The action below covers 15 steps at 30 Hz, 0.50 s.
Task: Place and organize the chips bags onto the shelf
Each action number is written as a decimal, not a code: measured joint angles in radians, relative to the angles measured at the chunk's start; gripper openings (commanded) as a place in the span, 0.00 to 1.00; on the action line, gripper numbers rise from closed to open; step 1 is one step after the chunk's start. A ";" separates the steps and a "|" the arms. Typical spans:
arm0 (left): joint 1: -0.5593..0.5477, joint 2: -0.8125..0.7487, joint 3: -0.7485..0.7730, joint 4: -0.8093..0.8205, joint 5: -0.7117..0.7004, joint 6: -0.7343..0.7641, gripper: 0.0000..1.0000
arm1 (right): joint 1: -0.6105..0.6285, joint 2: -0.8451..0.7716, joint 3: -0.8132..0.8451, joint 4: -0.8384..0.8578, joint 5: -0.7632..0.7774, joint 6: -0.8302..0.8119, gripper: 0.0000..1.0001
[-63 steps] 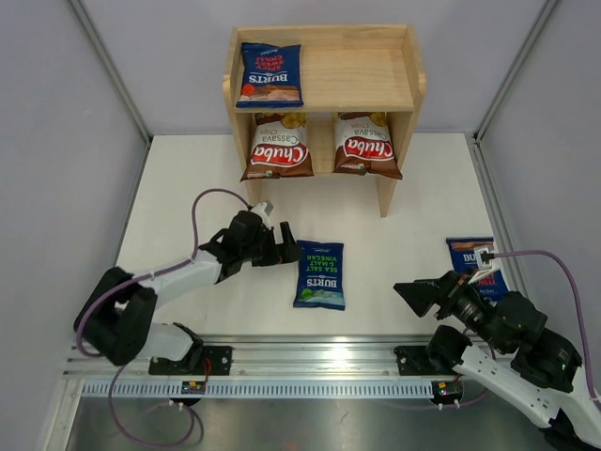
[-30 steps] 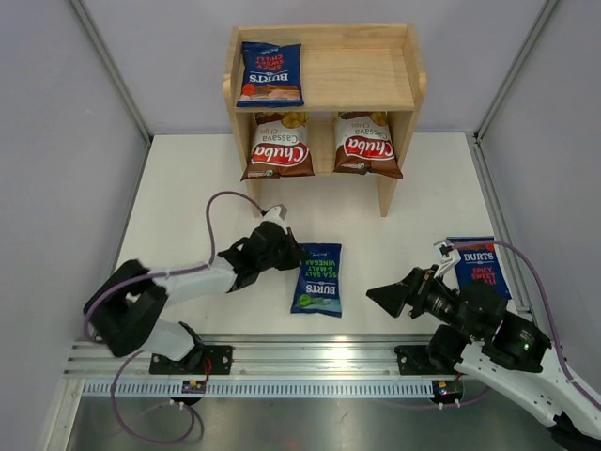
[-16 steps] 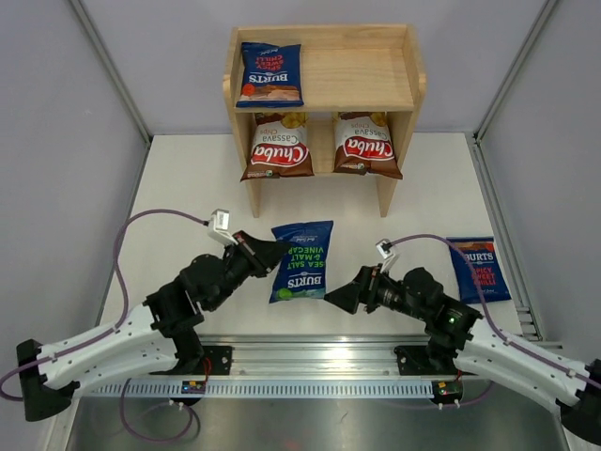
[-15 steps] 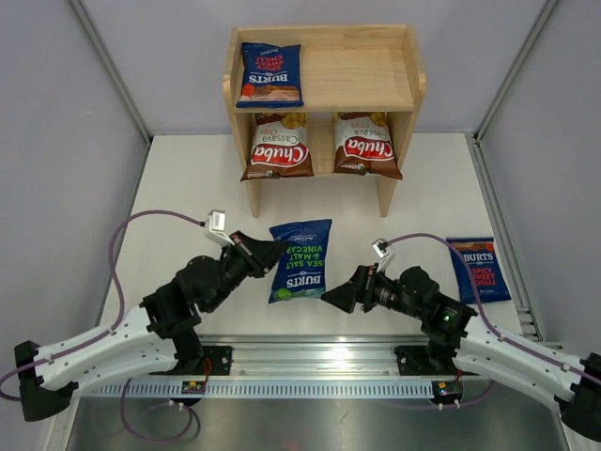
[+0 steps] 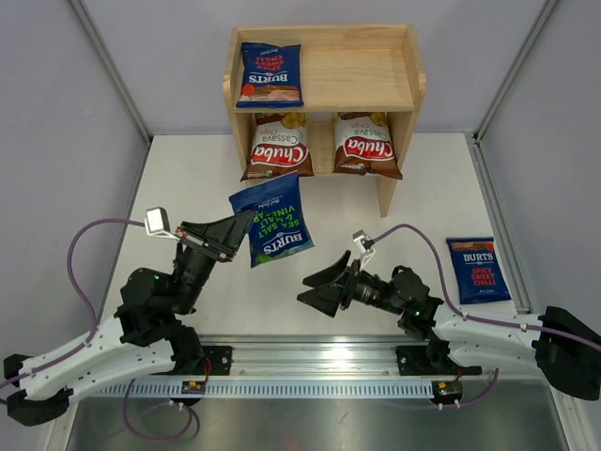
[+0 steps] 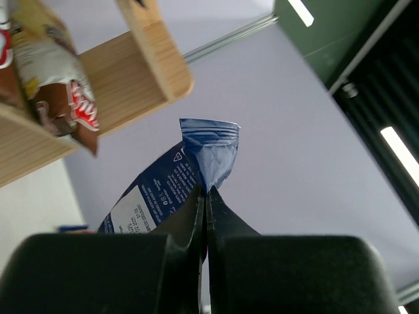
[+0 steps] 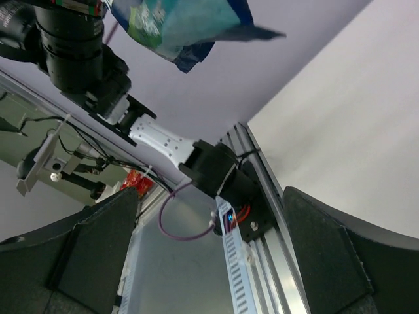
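Nearest, right gripper (image 5: pixel 315 285): jaws spread wide, holding nothing, pointing toward 9 o'clock. Left gripper (image 5: pixel 244 220): jaws pinched on sealed edge of green-label Burts bag (image 5: pixel 275 221), bag held tilted, clear of surface (image 5: pixel 188 178). Second Burts bag (image 5: pixel 477 268) flat on surface at 3 o'clock. Shelf (image 5: pixel 414 80) at 12 o'clock: Chuba bag (image 5: pixel 278 146) and other Chuba bag (image 5: pixel 366 144) side by side on lower tier, third Burts bag (image 5: pixel 270 74) on top tier, 9 o'clock end.
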 measured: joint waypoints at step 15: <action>-0.020 0.205 0.000 0.356 0.036 -0.242 0.00 | 0.020 0.132 0.172 0.268 0.134 -0.105 0.99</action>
